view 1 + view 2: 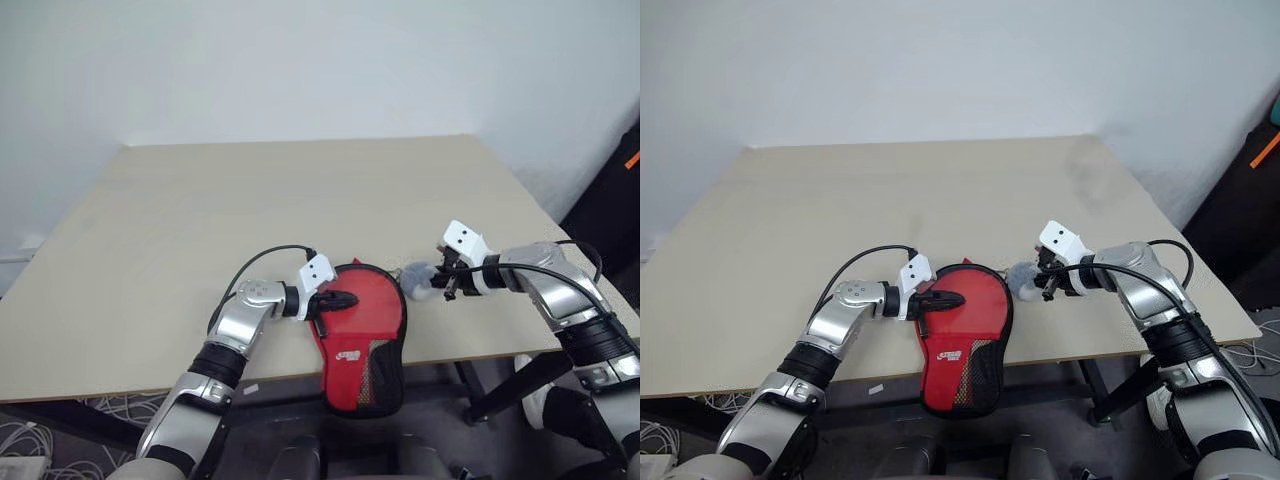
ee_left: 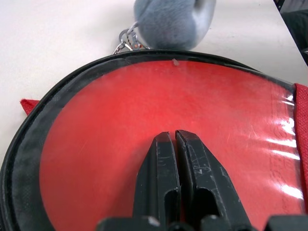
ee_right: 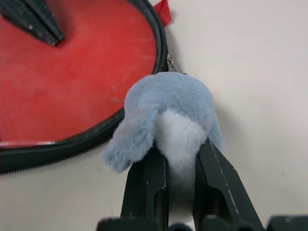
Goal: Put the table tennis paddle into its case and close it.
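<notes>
The red case (image 1: pixel 362 335) lies at the table's front edge, its narrow logo-and-mesh end hanging over the edge. Through its clear plastic side shows the red face of the table tennis paddle (image 2: pixel 110 130); the handle is hidden. My left gripper (image 1: pixel 345 299) is shut, and its fingertips (image 2: pixel 166 144) rest on the clear side. A grey-blue plush charm (image 3: pixel 168 103) hangs by small metal rings (image 2: pixel 126 41) from the case's black zip rim. My right gripper (image 3: pixel 180 149) is shut on this charm, just right of the case's round end.
The pale wooden table (image 1: pixel 250 200) stretches bare behind the case, up to a white wall. Its right edge (image 1: pixel 560 240) runs close past my right arm. Cables (image 1: pixel 30 435) lie on the floor at the lower left.
</notes>
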